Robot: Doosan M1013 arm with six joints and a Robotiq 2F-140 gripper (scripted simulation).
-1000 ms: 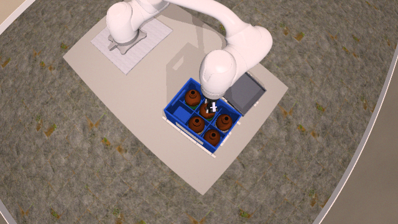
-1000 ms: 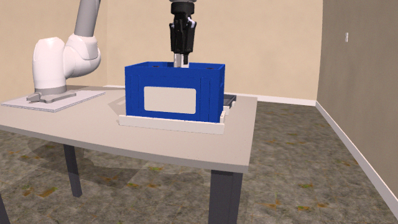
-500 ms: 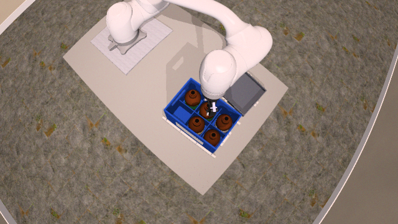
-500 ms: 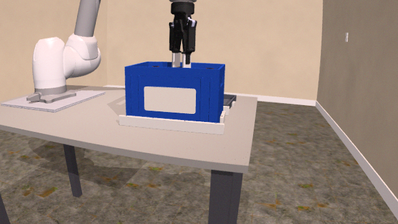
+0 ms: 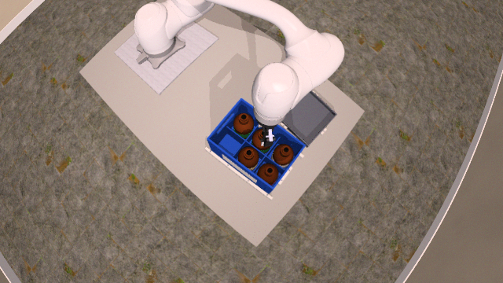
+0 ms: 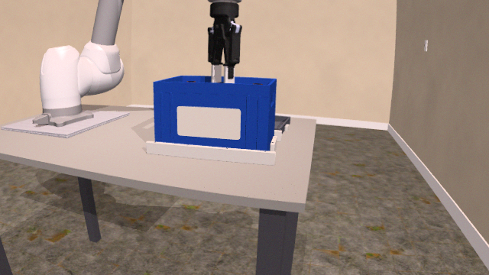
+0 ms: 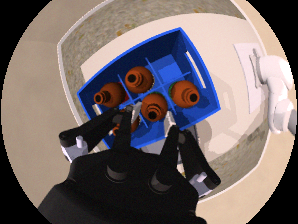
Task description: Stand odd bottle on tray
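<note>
From my exterior feed I see beige walls [image 6: 267, 46] meeting a browner one [image 6: 443, 76] at the right, with a small pale plate [image 6: 425, 45] on it. White skirting [image 6: 355, 123] runs along their foot. My floor [image 5: 118, 220] [image 6: 355, 183] is mottled grey with rusty and green flecks. The pale table [image 5: 169, 137] [image 6: 191, 176] has dark legs [image 6: 276, 244], and soft shadows fall across it.

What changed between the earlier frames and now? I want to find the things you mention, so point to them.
The claw [image 5: 267, 142] [image 6: 223, 80] [image 7: 153, 112] has opened: its fingers stood close together at first and are now spread to either side of the middle bottle's neck [image 7: 153, 113]. Nothing visibly taken or let go. Blue crate [image 5: 240, 167] [image 6: 164, 114] [image 7: 214, 100], its five bottles and grey tray [image 5: 310, 118] [image 6: 280, 123] unchanged.
</note>
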